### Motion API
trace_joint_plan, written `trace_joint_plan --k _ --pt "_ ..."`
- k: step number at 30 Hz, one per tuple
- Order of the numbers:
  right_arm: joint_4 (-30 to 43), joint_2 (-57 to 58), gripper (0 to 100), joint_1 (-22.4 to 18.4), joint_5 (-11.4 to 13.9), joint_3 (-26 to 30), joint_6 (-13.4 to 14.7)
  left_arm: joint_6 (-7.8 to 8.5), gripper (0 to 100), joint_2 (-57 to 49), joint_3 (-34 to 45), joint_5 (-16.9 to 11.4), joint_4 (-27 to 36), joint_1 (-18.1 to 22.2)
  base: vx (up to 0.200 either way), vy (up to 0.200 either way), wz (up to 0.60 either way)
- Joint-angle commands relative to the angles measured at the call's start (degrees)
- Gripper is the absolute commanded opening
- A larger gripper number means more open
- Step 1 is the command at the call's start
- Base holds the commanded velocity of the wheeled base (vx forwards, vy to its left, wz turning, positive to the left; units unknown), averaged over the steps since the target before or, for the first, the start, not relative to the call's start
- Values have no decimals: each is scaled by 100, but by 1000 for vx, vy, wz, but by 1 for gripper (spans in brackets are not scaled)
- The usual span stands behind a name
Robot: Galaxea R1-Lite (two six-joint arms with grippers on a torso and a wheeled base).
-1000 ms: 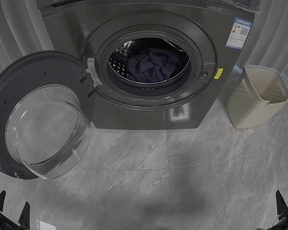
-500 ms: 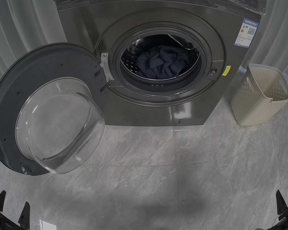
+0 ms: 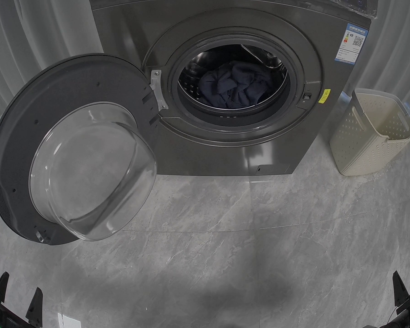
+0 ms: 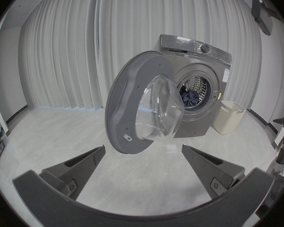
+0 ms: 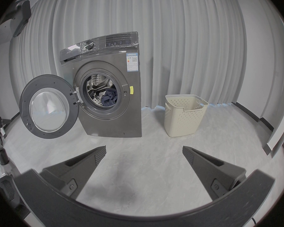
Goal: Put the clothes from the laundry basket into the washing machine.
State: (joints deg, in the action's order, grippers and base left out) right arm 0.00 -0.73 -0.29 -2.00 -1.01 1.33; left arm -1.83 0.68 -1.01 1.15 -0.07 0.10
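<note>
My left fingers [image 4: 79, 166] are standing wide apart and holding nothing, well above the grey floor [image 3: 259, 251]. Ahead of them the round door [image 3: 77, 87] is hanging open at the left side of the washing machine [image 3: 214, 160]. The dark blue clothes [image 3: 234, 89] are lying inside its drum. The cream laundry basket [image 3: 360, 156] is standing on the floor just beside the machine's right side. My right fingers [image 5: 211, 172] are also standing apart, gripping nothing.
</note>
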Motion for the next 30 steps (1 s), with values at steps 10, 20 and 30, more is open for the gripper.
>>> trace_joint_plan --k 10,20,30 --pt "0 12 100 3 -2 84 -1 60 100 -24 101 26 -1 -1 0 180 0" --pt "0 12 100 3 42 84 -89 148 100 -33 101 44 -1 8 0 0 0" --pt "0 12 100 -6 42 84 -98 -248 100 2164 -2254 -651 157 -546 0 0 0"
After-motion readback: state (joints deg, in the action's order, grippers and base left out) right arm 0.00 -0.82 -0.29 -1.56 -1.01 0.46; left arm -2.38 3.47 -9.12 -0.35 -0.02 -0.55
